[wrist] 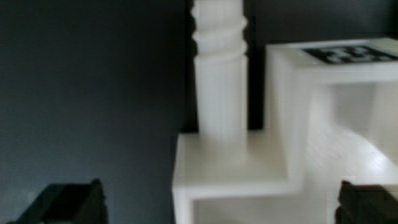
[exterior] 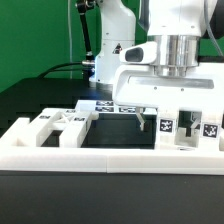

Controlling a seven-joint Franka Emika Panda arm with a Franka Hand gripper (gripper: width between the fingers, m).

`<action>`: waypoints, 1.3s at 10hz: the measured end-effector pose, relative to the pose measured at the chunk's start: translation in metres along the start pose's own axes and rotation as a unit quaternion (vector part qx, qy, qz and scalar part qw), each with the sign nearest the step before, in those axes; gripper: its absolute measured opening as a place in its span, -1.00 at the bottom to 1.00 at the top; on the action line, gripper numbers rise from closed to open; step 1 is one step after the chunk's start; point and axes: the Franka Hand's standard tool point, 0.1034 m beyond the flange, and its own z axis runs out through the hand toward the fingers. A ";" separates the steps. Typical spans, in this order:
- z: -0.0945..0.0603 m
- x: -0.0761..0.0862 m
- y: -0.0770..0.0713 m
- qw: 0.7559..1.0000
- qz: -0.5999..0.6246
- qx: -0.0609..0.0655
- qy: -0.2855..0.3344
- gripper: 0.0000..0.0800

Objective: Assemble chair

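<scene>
The chair is in loose white pieces. In the exterior view, notched blocks (exterior: 60, 124) lie at the left and a chunky piece with marker tags (exterior: 187, 124) stands at the right. My gripper (exterior: 150, 121) hangs open just beside that tagged piece. In the wrist view, a white block (wrist: 249, 170) with a grooved leg (wrist: 215, 70) rising from it lies between my dark fingertips (wrist: 71, 205), which stand wide apart and touch nothing. My gripper (wrist: 221, 205) straddles this block. A tagged slab (wrist: 347, 60) adjoins it.
A long low white barrier wall (exterior: 110, 152) runs across the front of the black table. The marker board (exterior: 108, 105) lies flat behind the gripper. The robot's base (exterior: 112, 40) and cables stand at the back.
</scene>
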 end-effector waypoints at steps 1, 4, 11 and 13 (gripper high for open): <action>0.003 0.000 0.003 1.000 -0.004 -0.001 0.000 0.62; 0.007 -0.002 0.004 1.000 -0.004 -0.003 0.000 0.62; 0.007 -0.001 0.004 1.000 -0.004 -0.003 0.001 -0.19; 0.005 -0.001 0.005 1.000 -0.003 -0.003 -0.003 -0.19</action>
